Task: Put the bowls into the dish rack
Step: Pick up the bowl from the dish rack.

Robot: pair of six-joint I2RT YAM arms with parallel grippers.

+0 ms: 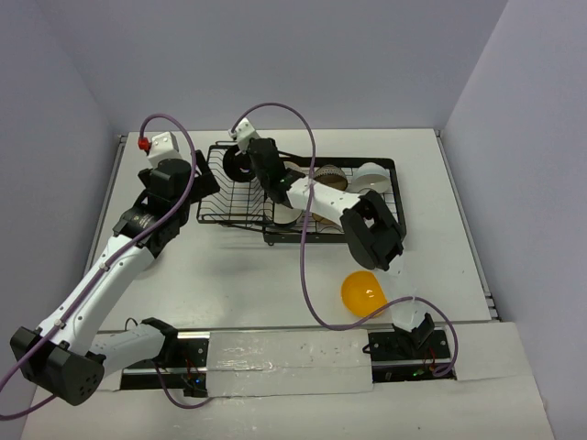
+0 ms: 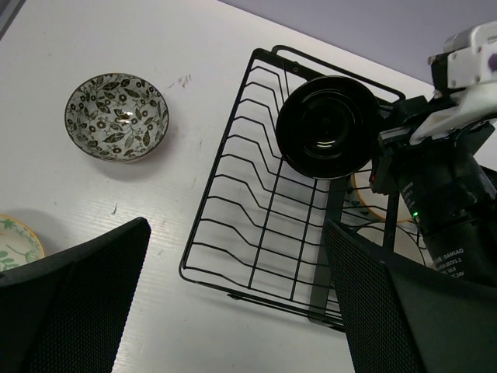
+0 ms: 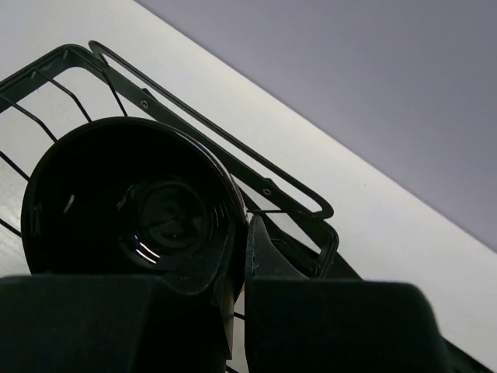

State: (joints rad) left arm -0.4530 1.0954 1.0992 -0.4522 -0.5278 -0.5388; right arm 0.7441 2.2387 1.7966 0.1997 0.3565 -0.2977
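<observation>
White tabletop (image 1: pixel 238 275), lilac walls (image 1: pixel 275 55) on three sides; the dish rack (image 1: pixel 229 197) sits toward 12 o'clock from the arm bases.

Obstructions first. The right arm (image 1: pixel 344 206) lies across the basket section and covers most of the bowls there. I make out a white bowl (image 1: pixel 371 171), a tan bowl (image 1: pixel 326 174) and parts of cream bowls. From overhead the left arm (image 1: pixel 110 266) hides the table at the rack's 9 o'clock. Only the left wrist view shows a floral bowl (image 2: pixel 116 116) there, and a cream bowl (image 2: pixel 14 237) cut off by the frame edge at 8 o'clock. Whether the black bowl (image 3: pixel 116 210) rests on the wires or hangs clear of them I cannot tell.

Pose: the right arm reaches from its base at 5 o'clock diagonally toward 11 o'clock, wrist over the slotted tray section. The left arm is folded, elbow at 7 o'clock, wrist beside the rack's left end. The left gripper (image 2: pixel 233 311) has its fingers spread wide, nothing between them.

The right gripper (image 3: pixel 241 256) is pinched closed on the black bowl's rim, which sits between the two fingers. That bowl is held open side up at the tray's far end. An orange-yellow bowl (image 1: pixel 362 291) sits on the table at the rack's 5 o'clock, well apart from both grippers.
</observation>
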